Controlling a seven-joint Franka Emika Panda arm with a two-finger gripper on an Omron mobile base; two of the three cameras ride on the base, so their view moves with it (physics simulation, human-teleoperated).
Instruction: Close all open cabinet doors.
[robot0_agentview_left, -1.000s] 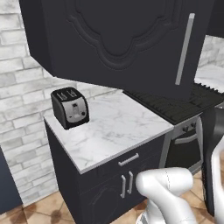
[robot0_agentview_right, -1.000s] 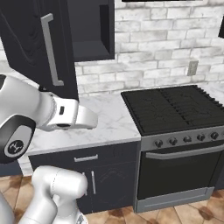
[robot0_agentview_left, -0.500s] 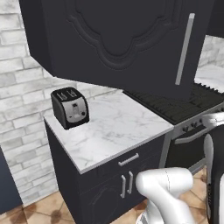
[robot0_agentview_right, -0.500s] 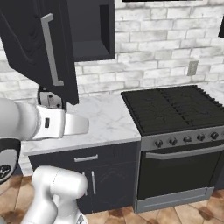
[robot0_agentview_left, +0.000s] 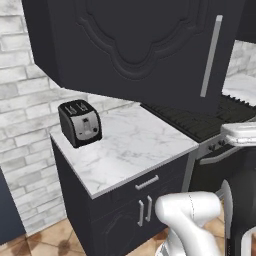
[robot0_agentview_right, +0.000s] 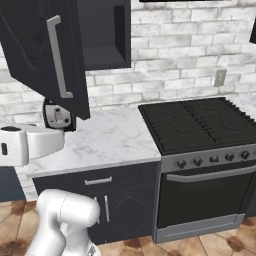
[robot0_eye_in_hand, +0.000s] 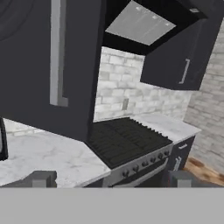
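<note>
The gripper (robot0_eye_in_hand: 109, 178) stands with its two finger tips well apart and nothing between them, in the air in front of the marble counter (robot0_eye_in_hand: 52, 157). The open cabinet door (robot0_eye_in_hand: 52, 65) hangs above and to the left of the jaws, its silver handle (robot0_eye_in_hand: 57, 52) not touched. The left base view shows a toaster (robot0_agentview_left: 80, 122) under this door; the right base view shows the stove (robot0_agentview_right: 197, 125) beside it.

You're looking at a matt black cabinet door (robot0_agentview_left: 135, 45) with a brushed silver metal bar handle (robot0_agentview_left: 210, 56). At its 7 o'clock, a glossy black-and-chrome toaster (robot0_agentview_left: 80, 123) sits on polished white marble countertop (robot0_agentview_left: 130, 145); rough whitewashed brick wall (robot0_agentview_right: 185, 55) behind.
</note>
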